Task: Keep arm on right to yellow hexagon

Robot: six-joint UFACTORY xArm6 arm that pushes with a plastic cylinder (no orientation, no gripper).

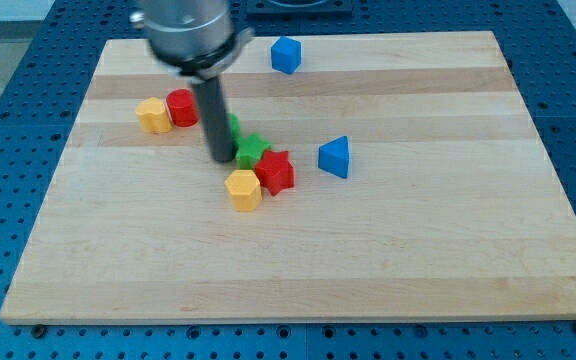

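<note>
The yellow hexagon lies near the middle of the wooden board, touching a red star block on its right. My tip is the lower end of the dark rod. It sits just above and to the left of the yellow hexagon, close to a green star block. A second green block is mostly hidden behind the rod.
A yellow block and a red block touch each other at the view's upper left. A blue triangular block lies right of the red star. A blue block sits near the board's top edge.
</note>
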